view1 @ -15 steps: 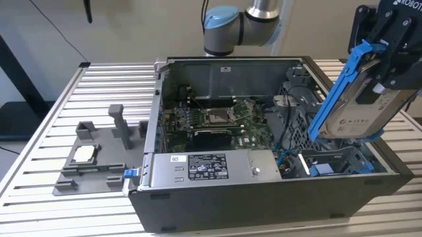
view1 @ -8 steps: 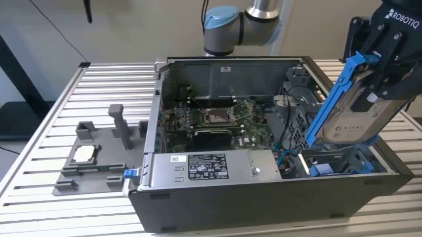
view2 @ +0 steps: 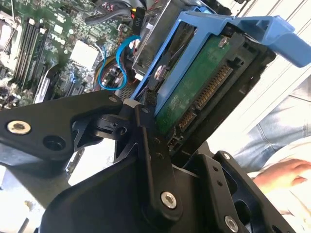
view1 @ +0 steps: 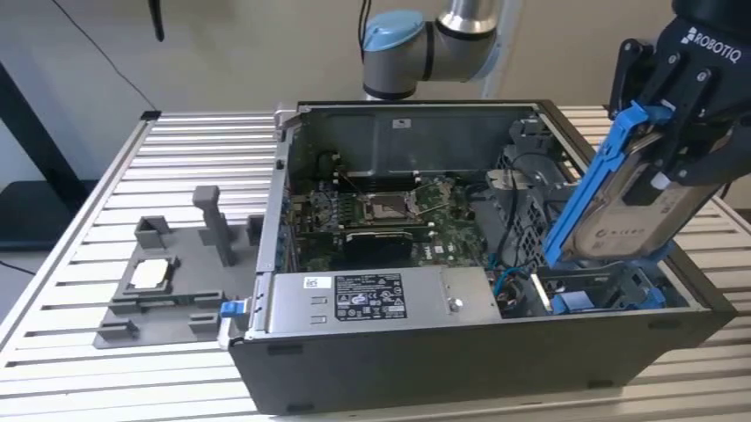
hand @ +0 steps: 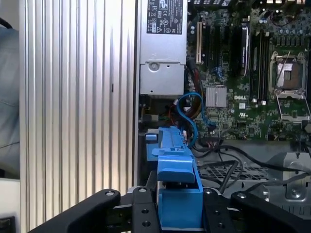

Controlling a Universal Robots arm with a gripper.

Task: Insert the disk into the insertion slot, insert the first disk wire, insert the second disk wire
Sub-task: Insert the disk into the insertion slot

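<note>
My gripper point(view1: 667, 141) is shut on the disk point(view1: 639, 207), a silver-grey drive in a bright blue carrier. The disk hangs tilted, its lower end just above the insertion slot point(view1: 599, 294), the dark bay with blue tabs at the case's front corner on the exterior view's right. In the second wrist view the disk's green circuit board point(view2: 204, 92) and its connector face the camera between the black fingers point(view2: 146, 131). In the first wrist view the blue carrier point(hand: 177, 189) is clamped edge-on. A looped blue wire point(hand: 190, 110) lies loose in the case beside the bay.
The open computer case point(view1: 470, 369) holds the motherboard point(view1: 399, 215) and a grey labelled power supply point(view1: 358, 299). A grey fixture plate point(view1: 164, 281) sits on the slatted table at the exterior view's left. A person's hand point(view2: 282, 172) rests outside the case.
</note>
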